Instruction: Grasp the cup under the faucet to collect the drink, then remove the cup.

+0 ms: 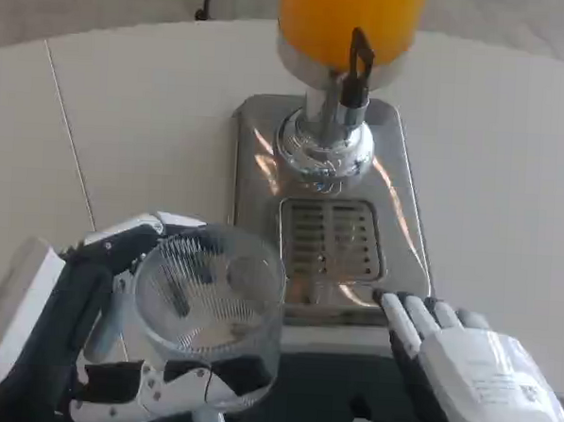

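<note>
- Looking at the white table [126, 118], we see the juice dispenser [343, 44] far, faucet [353, 78] above its drip tray [330, 237].
- Left hand [114, 353] grips the clear cup [211, 302], near-left of the tray.
- Right hand [472, 372] hovers near-right, holding nothing, fingers slightly apart.

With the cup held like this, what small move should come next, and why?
Probably carry the clear cup, held by the left hand, right and forward onto the drip grate. It looks empty and sits left of the black-handled faucet, which hangs above the base.
</note>
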`<control>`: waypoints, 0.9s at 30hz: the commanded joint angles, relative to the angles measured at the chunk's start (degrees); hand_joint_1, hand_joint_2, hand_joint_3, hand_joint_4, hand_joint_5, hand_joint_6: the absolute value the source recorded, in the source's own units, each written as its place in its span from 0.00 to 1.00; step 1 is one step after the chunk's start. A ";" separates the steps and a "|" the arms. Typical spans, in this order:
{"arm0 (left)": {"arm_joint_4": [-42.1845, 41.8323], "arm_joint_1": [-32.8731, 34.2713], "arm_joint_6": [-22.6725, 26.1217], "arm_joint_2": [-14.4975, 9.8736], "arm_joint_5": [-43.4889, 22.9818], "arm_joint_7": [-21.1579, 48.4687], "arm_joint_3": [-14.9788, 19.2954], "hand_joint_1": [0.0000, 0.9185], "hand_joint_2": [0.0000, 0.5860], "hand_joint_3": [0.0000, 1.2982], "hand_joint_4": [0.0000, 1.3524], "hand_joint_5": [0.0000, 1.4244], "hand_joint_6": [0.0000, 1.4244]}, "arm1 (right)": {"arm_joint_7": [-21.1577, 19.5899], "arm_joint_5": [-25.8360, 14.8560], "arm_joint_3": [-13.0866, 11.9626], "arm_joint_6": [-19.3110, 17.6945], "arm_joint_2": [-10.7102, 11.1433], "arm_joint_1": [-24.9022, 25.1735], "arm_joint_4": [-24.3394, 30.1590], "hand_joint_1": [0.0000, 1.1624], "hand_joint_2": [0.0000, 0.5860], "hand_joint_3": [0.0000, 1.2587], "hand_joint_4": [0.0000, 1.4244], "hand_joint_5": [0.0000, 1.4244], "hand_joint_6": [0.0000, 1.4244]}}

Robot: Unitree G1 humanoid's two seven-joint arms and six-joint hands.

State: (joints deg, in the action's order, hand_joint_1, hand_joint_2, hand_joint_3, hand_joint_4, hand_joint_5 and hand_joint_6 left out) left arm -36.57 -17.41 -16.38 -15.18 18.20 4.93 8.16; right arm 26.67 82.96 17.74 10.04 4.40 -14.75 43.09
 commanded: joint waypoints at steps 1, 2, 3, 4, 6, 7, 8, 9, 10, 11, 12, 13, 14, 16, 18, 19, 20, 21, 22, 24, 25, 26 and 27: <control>-1.11 0.56 -0.08 0.11 -1.26 0.35 0.13 0.68 0.00 0.73 0.85 0.95 1.00 | -0.17 -0.61 -0.71 -0.04 -0.45 0.31 -0.51 0.38 0.84 0.00 0.00 0.00 0.00; -1.01 0.68 -0.09 0.09 -1.26 0.36 0.12 0.68 0.00 0.73 0.85 0.95 1.00 | -0.15 -0.64 -0.76 -0.05 -0.49 0.40 -0.56 0.38 0.84 0.00 0.00 0.00 0.00; -0.96 0.76 -0.09 0.08 -1.26 0.36 0.11 0.68 0.00 0.73 0.85 0.95 1.00 | -0.11 -0.65 -0.82 -0.06 -0.54 0.52 -0.62 0.38 0.84 0.00 0.00 0.00 0.00; -0.90 0.86 -0.04 0.08 -1.28 0.37 0.10 0.68 0.00 0.73 0.85 0.95 1.00 | -0.08 -0.65 -0.88 -0.06 -0.60 0.65 -0.69 0.38 0.84 0.00 0.00 0.00 0.00; -0.64 1.35 0.16 0.06 -1.30 0.41 0.04 0.69 0.00 0.73 0.85 0.95 1.00 | 0.06 -0.63 -1.00 -0.06 -0.73 0.96 -0.85 0.38 0.84 0.00 0.00 0.00 0.00; -0.52 1.60 0.26 0.05 -1.31 0.43 0.01 0.69 0.00 0.73 0.85 0.95 1.00 | 0.09 -0.61 -1.05 -0.06 -0.80 1.07 -0.90 0.38 0.84 0.00 0.00 0.00 0.00; -0.44 1.77 0.32 0.06 -1.31 0.46 0.01 0.69 0.00 0.73 0.85 0.95 1.00 | 0.12 -0.56 -1.09 -0.07 -0.87 1.15 -0.92 0.38 0.84 0.00 0.00 0.00 0.00; -0.38 1.94 0.37 0.07 -1.29 0.48 -0.01 0.69 0.00 0.73 0.85 0.95 1.00 | 0.15 -0.52 -1.13 -0.07 -0.96 1.21 -0.91 0.38 0.84 0.00 0.00 0.00 0.00; -0.34 2.11 0.46 0.11 -1.27 0.51 -0.04 0.69 0.00 0.73 0.85 0.95 1.00 | 0.19 -0.49 -1.18 -0.09 -1.04 1.26 -0.90 0.38 0.84 0.00 0.00 0.00 0.00; -0.29 2.26 0.54 0.16 -1.25 0.53 -0.08 0.69 0.00 0.73 0.85 0.95 1.00 | 0.26 -0.48 -1.22 -0.10 -1.10 1.32 -0.89 0.38 0.84 0.00 0.00 0.00 0.00; -0.25 2.38 0.60 0.21 -1.21 0.55 -0.11 0.69 0.00 0.73 0.85 0.95 1.00 | 0.35 -0.50 -1.26 -0.09 -1.16 1.39 -0.89 0.38 0.84 0.00 0.00 0.00 0.00; -0.24 2.44 0.68 0.25 -1.17 0.59 -0.13 0.69 0.00 0.73 0.85 0.95 1.00 | 0.42 -0.52 -1.28 -0.08 -1.23 1.46 -0.87 0.38 0.84 0.00 0.00 0.00 0.00; -0.20 2.47 0.75 0.28 -1.10 0.61 -0.16 0.69 0.00 0.73 0.85 0.95 1.00 | 0.46 -0.53 -1.30 -0.08 -1.28 1.50 -0.86 0.38 0.84 0.00 0.00 0.00 0.00; -0.17 2.49 0.88 0.31 -1.04 0.63 -0.20 0.69 0.00 0.73 0.85 0.95 1.00 | 0.65 -0.54 -1.37 -0.05 -1.39 1.64 -0.74 0.38 0.84 0.00 0.00 0.00 0.00; -0.17 2.52 1.01 0.33 -1.01 0.62 -0.23 0.69 0.00 0.73 0.85 0.95 1.00 | 0.79 -0.59 -1.44 -0.04 -1.44 1.73 -0.68 0.38 0.84 0.00 0.00 0.00 0.00; -0.17 2.54 1.10 0.34 -0.99 0.62 -0.24 0.69 0.00 0.73 0.85 0.95 1.00 | 0.84 -0.63 -1.47 -0.07 -1.44 1.77 -0.65 0.39 0.84 0.00 0.00 0.00 0.00; -0.13 2.59 1.21 0.36 -0.96 0.63 -0.26 0.69 0.00 0.73 0.85 0.95 1.00 | 0.88 -0.66 -1.47 -0.09 -1.47 1.81 -0.63 0.39 0.84 0.00 0.00 0.00 0.00; -0.06 2.64 1.35 0.37 -0.92 0.64 -0.28 0.69 0.00 0.73 0.85 0.95 1.00 | 0.91 -0.66 -1.44 -0.12 -1.50 1.87 -0.62 0.39 0.84 0.00 0.00 0.00 0.00; 0.06 2.71 1.50 0.39 -0.85 0.63 -0.33 0.69 0.00 0.73 0.85 0.95 1.00 | 0.93 -0.67 -1.40 -0.14 -1.53 1.94 -0.64 0.39 0.84 0.00 0.00 0.00 0.00; 0.34 2.70 1.88 0.54 -0.66 0.63 -0.59 0.69 0.00 0.73 0.85 0.95 1.00 | 1.07 -0.66 -1.37 -0.15 -1.59 2.12 -0.66 0.39 0.84 0.00 0.00 0.00 0.00; 0.39 2.68 2.02 0.61 -0.61 0.65 -0.70 0.69 0.00 0.73 0.85 0.95 1.00 | 1.17 -0.66 -1.39 -0.12 -1.63 2.20 -0.64 0.39 0.84 0.00 0.00 0.00 0.00; 0.44 2.65 2.11 0.67 -0.51 0.65 -0.84 0.69 0.00 0.73 0.85 0.95 1.00 | 1.25 -0.65 -1.44 -0.07 -1.69 2.24 -0.59 0.39 0.84 0.00 0.00 0.00 0.00; 0.47 2.65 2.18 0.72 -0.37 0.66 -1.01 0.69 0.00 0.73 0.85 0.95 1.00 | 1.32 -0.69 -1.51 0.01 -1.77 2.24 -0.53 0.39 0.84 0.00 0.00 0.00 0.00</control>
State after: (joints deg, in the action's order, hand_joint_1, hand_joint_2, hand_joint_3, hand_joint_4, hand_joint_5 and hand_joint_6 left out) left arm -36.19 -15.07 -14.26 -14.73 18.25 5.45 7.73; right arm 27.46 82.71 16.49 10.05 2.79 -12.44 42.58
